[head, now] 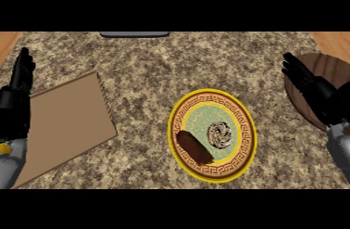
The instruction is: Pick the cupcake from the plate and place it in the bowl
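Granite-patterned counter (137, 61) fills the head view, speckled brown and grey, with strips of pale wood showing at its far left and far right corners. A flat brown board (65, 126) lies along the counter's left edge, tilted so its long sides run from the near left toward the far middle.

At the counter's right edge sits a dark wooden bowl (328, 66), partly hidden behind the right hand (308, 82). That hand comes in from the near right on a grey forearm and reaches up and to the left, its black fingers straight and held close together, holding nothing, their tips over the bowl's left rim.

The left hand (21, 73) rests at the counter's left edge, fingers pointing straight up toward the far edge, straight and close together, holding nothing.

A round plate (236, 110), with a yellow rim, a brown key-patterned band and a pale green middle, sits right of the counter's centre, between the board and the bowl. On it stands the cupcake (220, 134), seen from above as a swirled brown and cream top, just right of the plate's middle. No long axis or facing can be told. Beside it, on the plate's near left part, lies a dark brown oblong piece (193, 147), its length running from far left to near right.

A dark grey object (134, 34) shows at the counter's far edge. No writing or label is readable anywhere.
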